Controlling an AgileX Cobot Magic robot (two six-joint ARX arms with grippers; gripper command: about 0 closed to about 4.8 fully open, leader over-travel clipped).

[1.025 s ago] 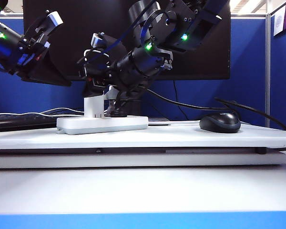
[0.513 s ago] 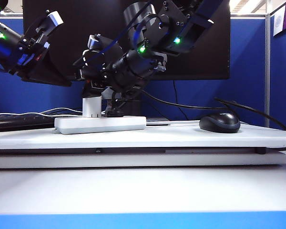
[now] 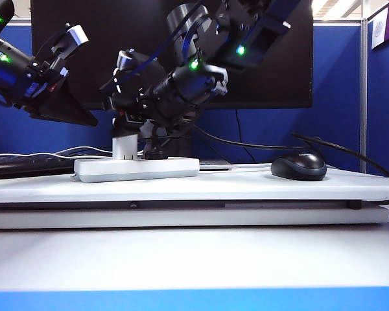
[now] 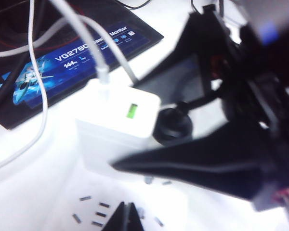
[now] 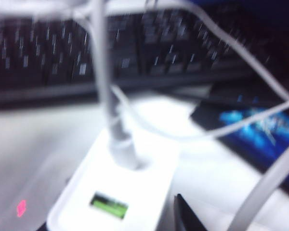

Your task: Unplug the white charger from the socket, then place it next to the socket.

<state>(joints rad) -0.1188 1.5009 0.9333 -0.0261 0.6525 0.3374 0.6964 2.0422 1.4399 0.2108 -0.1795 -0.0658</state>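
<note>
Exterior view: evenly lit and sharp; ceiling lights glow at the upper right; the monitor (image 3: 181, 52) is a dark, unlit mass; green indicator lights glare on both arms; a thin shadow lies under the socket (image 3: 136, 169).
Left wrist view: overexposed; the white charger (image 4: 118, 130) nearly merges with the bright tabletop; the right gripper (image 4: 202, 163) looms as a blurred black shape, detail lost.
Right wrist view: soft throughout, motion-smeared; the keyboard (image 5: 111, 53) streaks into pale dashes; the cable (image 5: 103, 72) is hazy; a pink spot glows near one corner.
</note>
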